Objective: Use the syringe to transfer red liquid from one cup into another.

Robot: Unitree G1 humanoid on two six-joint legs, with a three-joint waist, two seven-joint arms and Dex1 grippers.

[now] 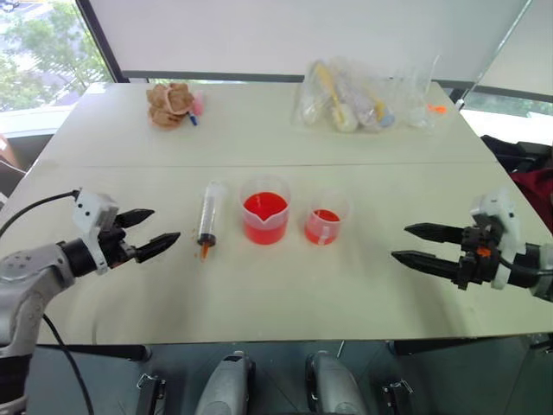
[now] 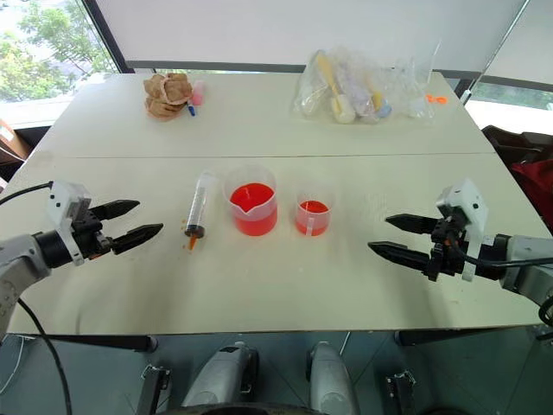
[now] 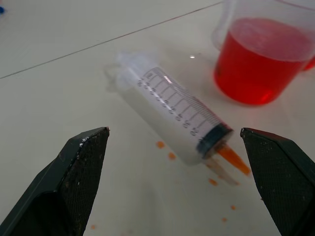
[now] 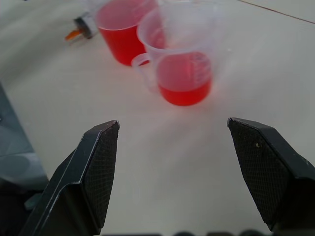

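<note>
Head view: syringe (image 1: 207, 221) lies flat mid-desk (image 1: 259, 294), beside spouted beaker (image 1: 264, 210) w/ red liquid (image 1: 263, 207); small cup (image 1: 324, 220) next. Left gripper (image 1: 155, 231) and right gripper (image 1: 413, 244) spread, empty, near side edges.
Left wrist: syringe between fingers (image 3: 78, 167), untouched.
Right wrist: cup ahead.

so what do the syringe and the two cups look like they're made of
The syringe looks like clear, glossy plastic: black scale marks are printed on the see-through barrel, with a dark seal and an orange tip. The larger cup and the smaller cup also look like thin, clear plastic, slightly cloudy; the red liquid shows through their walls. Glass seems unlikely, though it cannot be ruled out.
</note>
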